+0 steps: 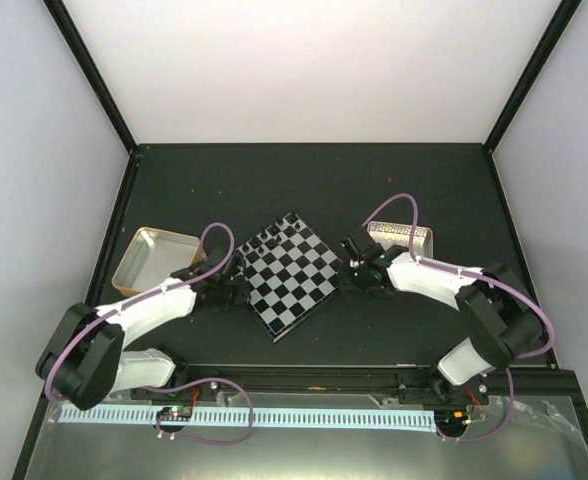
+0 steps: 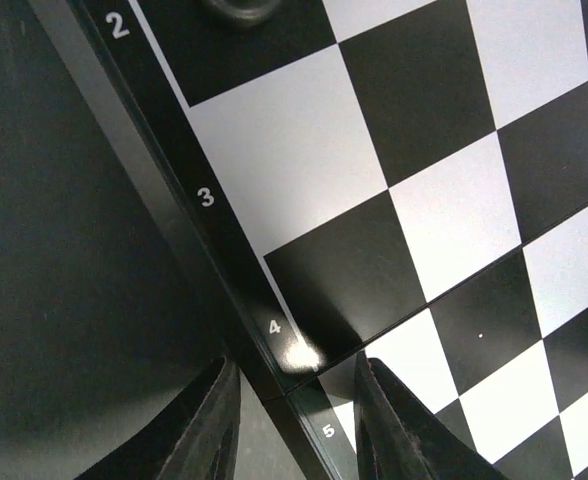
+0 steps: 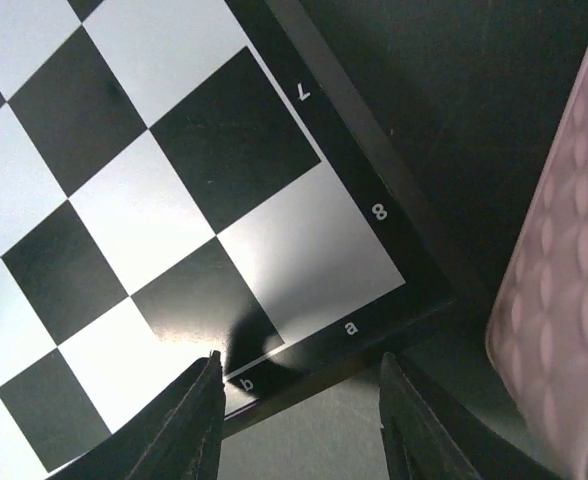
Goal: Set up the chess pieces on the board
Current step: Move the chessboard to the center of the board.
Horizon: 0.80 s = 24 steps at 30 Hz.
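- Straddling board (image 1: 292, 275) rim: left gripper (image 2: 296, 400) at its left edge, right gripper (image 3: 299, 385) at its right corner
- Jaws of both stand apart, gripping nothing
- Dark piece (image 2: 239, 10) sits on board, ahead of left gripper; left arm nearer

Overhead plus two close wrist views, board (image 1: 292, 275) in all.

The black table (image 1: 304, 180) carried a chessboard (image 1: 292, 275) turned corner-on at its middle, a shiny metal tin (image 1: 154, 258) to its left and a pink perforated tray (image 1: 399, 234) to its right.
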{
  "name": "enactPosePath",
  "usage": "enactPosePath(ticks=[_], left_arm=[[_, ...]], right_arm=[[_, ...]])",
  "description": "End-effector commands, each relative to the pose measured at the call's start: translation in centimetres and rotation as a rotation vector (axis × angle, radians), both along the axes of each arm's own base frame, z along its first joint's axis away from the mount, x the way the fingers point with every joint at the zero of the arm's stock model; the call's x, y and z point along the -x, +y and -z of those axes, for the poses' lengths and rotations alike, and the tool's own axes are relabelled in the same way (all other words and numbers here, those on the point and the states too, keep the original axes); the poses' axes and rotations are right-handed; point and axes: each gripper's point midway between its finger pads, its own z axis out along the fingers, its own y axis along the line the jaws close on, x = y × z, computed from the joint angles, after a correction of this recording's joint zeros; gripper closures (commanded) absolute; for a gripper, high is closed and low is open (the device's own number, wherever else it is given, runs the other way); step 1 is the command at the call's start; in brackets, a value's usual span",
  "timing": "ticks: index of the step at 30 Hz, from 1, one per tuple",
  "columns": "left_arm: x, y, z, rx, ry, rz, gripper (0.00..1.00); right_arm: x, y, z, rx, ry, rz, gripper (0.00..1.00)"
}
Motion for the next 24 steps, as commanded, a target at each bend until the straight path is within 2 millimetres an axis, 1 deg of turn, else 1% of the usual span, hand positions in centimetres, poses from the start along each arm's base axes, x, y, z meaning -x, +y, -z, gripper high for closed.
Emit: enactPosePath(ticks=[1, 5, 7, 10, 13, 14, 17, 19, 21, 24], left_arm=[[-3.7, -0.2, -1.3, -0.038, -0.1, 0.026, 0.69], [-5.7, 0.1, -1.5, -0.049, -0.122, 0.032, 0.69], [-6.7, 0.5, -1.7, -0.055, -0.13, 0.026, 0.69], [-7.7, 1.2, -2.2, -0.063, -0.149, 0.009, 0.68], [-8.2, 1.8, -3.0, -0.08, -0.163, -0.004, 0.63], [-8.3, 2.0, -3.3, -0.084, -0.169, -0.009, 0.62], [-8.0, 2.3, -4.2, -0.08, -0.19, -0.02, 0.56], [-7.6, 2.3, -4.8, -0.072, -0.196, -0.014, 0.54], [-7.1, 2.1, -6.1, -0.047, -0.219, 0.0, 0.52], [-6.4, 2.1, -7.3, -0.034, -0.234, 0.02, 0.48]], right_arm=[[-1.5, 1.1, -0.2, -0.006, -0.025, 0.006, 0.56], [-2.3, 1.4, -0.4, 0.001, -0.033, 0.023, 0.57], [-3.0, 1.4, -1.2, 0.01, -0.058, 0.043, 0.57], [-4.4, 1.0, -3.2, 0.03, -0.115, 0.087, 0.56], [-5.5, 0.3, -5.9, 0.036, -0.189, 0.138, 0.53], [-5.8, -0.2, -6.9, 0.035, -0.209, 0.157, 0.51], [-6.2, -2.1, -9.0, 0.047, -0.251, 0.221, 0.45], [-6.3, -4.0, -9.5, 0.069, -0.252, 0.269, 0.43], [-6.3, -6.2, -9.7, 0.094, -0.247, 0.323, 0.41], [-6.3, -9.8, -9.6, 0.128, -0.237, 0.403, 0.39]])
